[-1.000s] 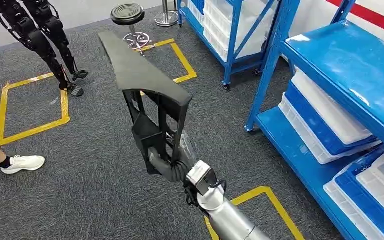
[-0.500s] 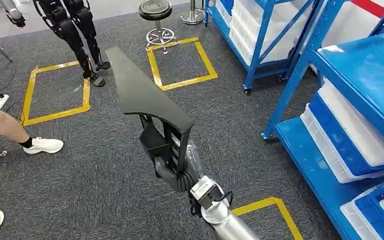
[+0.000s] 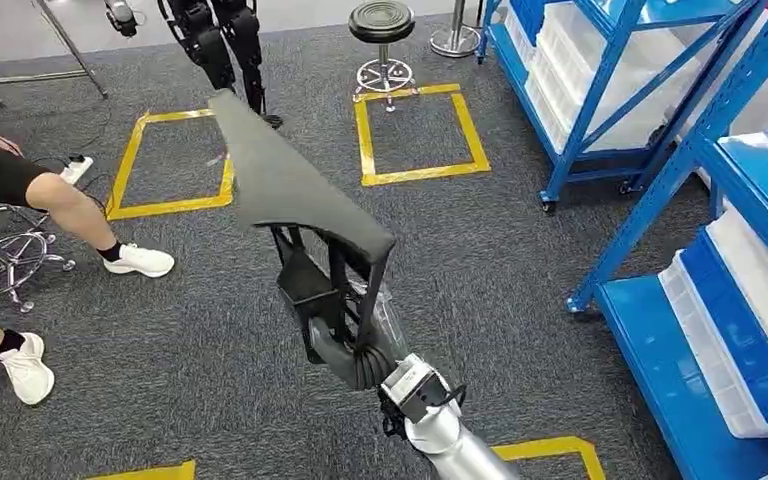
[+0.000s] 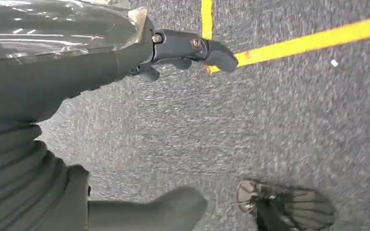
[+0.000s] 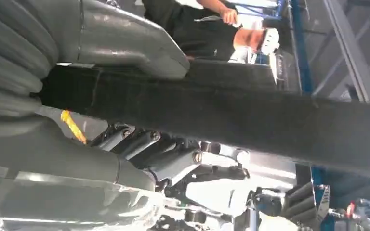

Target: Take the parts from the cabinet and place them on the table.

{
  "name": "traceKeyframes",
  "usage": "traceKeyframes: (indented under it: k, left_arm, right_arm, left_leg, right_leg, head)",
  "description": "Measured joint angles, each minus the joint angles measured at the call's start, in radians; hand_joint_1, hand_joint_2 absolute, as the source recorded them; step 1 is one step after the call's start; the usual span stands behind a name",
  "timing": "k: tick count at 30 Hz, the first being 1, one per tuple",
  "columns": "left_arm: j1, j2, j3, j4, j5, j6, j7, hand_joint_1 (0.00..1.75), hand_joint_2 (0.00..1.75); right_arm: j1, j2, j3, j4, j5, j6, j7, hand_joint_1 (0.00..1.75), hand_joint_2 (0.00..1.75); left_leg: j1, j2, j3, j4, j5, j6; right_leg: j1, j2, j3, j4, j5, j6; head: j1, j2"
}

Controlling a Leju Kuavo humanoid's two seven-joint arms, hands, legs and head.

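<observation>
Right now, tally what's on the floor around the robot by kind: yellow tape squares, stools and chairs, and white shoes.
Complete yellow tape squares: 2
Round black stool: 1
Chair with a chrome wheeled base: 1
White shoes: 2
Total: 6

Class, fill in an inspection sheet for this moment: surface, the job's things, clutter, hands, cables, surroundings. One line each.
Surface: grey carpet with yellow tape squares; no table seen.
Job's things: long black part, held up over the carpet.
Clutter: white power strip and a small white scrap on the carpet.
Hands: right hand grips the part's lower frame; left hand holds nothing, fingers open, hanging over the carpet.
Cables: thin cable on the carpet near the seated person.
Surroundings: blue racks with white bins, a black stool, another robot's legs, a seated person's legs.
</observation>
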Motion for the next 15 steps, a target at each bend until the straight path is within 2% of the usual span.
traceKeyframes:
  k: [1, 2, 3, 4, 5, 6, 7, 8, 9, 10, 11, 12, 13, 14, 15]
  left_arm:
    - [-0.001, -0.001, 0.000, 0.000, 0.000, 0.000, 0.001, 0.00, 1.75]
    - [-0.003, -0.001, 0.000, 0.000, 0.000, 0.001, 0.001, 0.00, 1.75]
    - [-0.006, 0.000, 0.000, 0.000, -0.001, 0.001, 0.001, 0.00, 1.75]
    - [-0.007, -0.001, 0.000, 0.000, -0.002, 0.001, 0.001, 0.00, 1.75]
    - [-0.006, -0.003, 0.000, 0.000, -0.004, 0.001, 0.001, 0.00, 1.75]
    - [-0.004, -0.005, 0.000, 0.000, -0.004, 0.001, 0.001, 0.00, 1.75]
    - [-0.003, -0.006, 0.000, 0.000, -0.004, 0.003, 0.002, 0.00, 1.75]
    - [-0.003, -0.006, 0.000, 0.000, -0.004, 0.004, 0.004, 0.00, 1.75]
    - [-0.003, -0.006, 0.000, 0.000, -0.004, 0.005, 0.010, 0.00, 1.75]
    - [-0.004, -0.005, 0.000, 0.000, -0.004, 0.006, 0.014, 0.00, 1.75]
    - [-0.008, 0.001, 0.000, -0.002, -0.004, 0.006, 0.019, 0.00, 1.75]
    - [-0.012, 0.001, 0.000, -0.002, -0.005, 0.006, 0.019, 0.00, 1.75]
    - [-0.013, 0.002, 0.000, -0.002, -0.005, 0.007, 0.020, 0.00, 1.75]
    - [-0.012, 0.005, 0.000, -0.002, -0.005, 0.007, 0.021, 0.00, 1.75]
    - [-0.011, 0.006, 0.000, -0.002, -0.005, 0.007, 0.022, 0.00, 1.75]
  right_arm:
    - [0.001, 0.000, 0.000, -0.004, 0.000, 0.000, 0.000, 1.75, 1.75]
    - [0.002, 0.000, 0.000, -0.008, 0.000, 0.000, 0.000, 1.75, 1.75]
    - [0.002, -0.001, 0.000, -0.010, 0.000, 0.000, 0.000, 1.75, 1.75]
    - [0.005, -0.001, 0.000, -0.010, 0.000, 0.000, 0.000, 1.75, 1.75]
    - [0.007, -0.002, 0.000, -0.011, 0.000, 0.000, 0.000, 1.75, 1.75]
    - [0.010, -0.004, 0.000, -0.011, 0.000, 0.000, 0.000, 1.75, 1.75]
    - [0.014, -0.007, 0.000, -0.013, 0.000, 0.000, 0.000, 1.75, 1.75]
    - [0.019, -0.009, 0.000, -0.017, 0.001, 0.000, 0.000, 1.75, 1.75]
    - [0.022, -0.010, 0.000, -0.023, 0.008, 0.000, 0.001, 1.75, 1.75]
    - [0.023, -0.010, 0.000, -0.027, 0.020, 0.000, 0.001, 1.75, 1.75]
    - [0.026, -0.011, -0.001, -0.028, 0.026, 0.002, 0.002, 1.75, 1.75]
    - [0.028, -0.015, -0.001, -0.029, 0.030, 0.002, 0.002, 1.75, 1.75]
    - [0.031, -0.016, -0.001, -0.030, 0.033, 0.002, 0.004, 1.75, 1.75]
    - [0.032, -0.016, -0.001, -0.031, 0.036, 0.003, 0.004, 1.75, 1.75]
    - [0.033, -0.015, -0.001, -0.035, 0.036, 0.004, 0.005, 1.75, 1.75]
  left_leg:
    - [-0.006, 0.064, -0.013, 0.032, -0.018, -0.002]
    - [-0.005, 0.095, -0.041, 0.086, -0.050, -0.006]
    - [-0.005, 0.109, -0.083, 0.165, -0.089, -0.007]
    - [-0.006, 0.113, -0.124, 0.240, -0.120, -0.006]
    - [-0.006, 0.112, -0.155, 0.294, -0.134, -0.003]
    - [-0.007, 0.112, -0.165, 0.307, -0.126, 0.003]
    - [-0.012, 0.112, -0.147, 0.267, -0.094, 0.014]
    - [-0.020, 0.116, -0.111, 0.198, -0.056, 0.026]
    - [-0.034, 0.134, -0.058, 0.104, -0.014, 0.042]
    - [-0.055, 0.189, -0.013, 0.028, 0.006, 0.061]
    - [-0.060, 0.215, -0.008, 0.016, -0.006, 0.066]
    - [-0.065, 0.210, -0.007, 0.006, -0.005, 0.067]
    - [-0.069, 0.196, -0.007, 0.003, -0.003, 0.066]
    - [-0.073, 0.185, -0.003, -0.006, 0.000, 0.070]
    - [-0.072, 0.163, 0.031, -0.046, 0.014, 0.083]
  right_leg:
    - [0.004, -0.005, 0.003, -0.001, -0.001, -0.004]
    - [0.009, -0.013, 0.004, -0.002, -0.001, -0.009]
    - [0.013, -0.023, 0.003, -0.002, -0.002, -0.010]
    - [0.017, -0.034, 0.002, -0.002, -0.004, -0.013]
    - [0.022, -0.044, 0.002, -0.002, -0.006, -0.016]
    - [0.027, -0.054, 0.003, -0.002, -0.008, -0.018]
    - [0.032, -0.066, 0.005, -0.002, -0.011, -0.022]
    - [0.034, -0.075, 0.007, -0.002, -0.013, -0.025]
    - [0.035, -0.084, 0.011, -0.003, -0.015, -0.028]
    - [0.035, -0.090, 0.015, -0.007, -0.016, -0.029]
    - [0.040, -0.100, 0.019, -0.010, -0.018, -0.025]
    - [0.031, -0.108, 0.020, -0.016, -0.017, -0.024]
    - [0.028, -0.122, 0.022, -0.019, -0.017, -0.022]
    - [0.026, -0.135, 0.029, -0.028, -0.017, -0.017]
    - [0.036, -0.145, 0.044, -0.044, -0.017, -0.013]
  head:
    - [-0.005, 0.000]
    - [-0.005, 0.000]
    - [-0.006, 0.000]
    - [-0.006, 0.000]
    - [-0.006, 0.000]
    - [-0.006, 0.000]
    - [-0.006, 0.000]
    - [-0.006, 0.000]
    - [-0.006, 0.000]
    - [-0.006, 0.000]
    - [-0.005, 0.000]
    - [-0.006, 0.000]
    - [-0.006, 0.000]
    - [-0.007, 0.000]
    - [-0.007, 0.000]
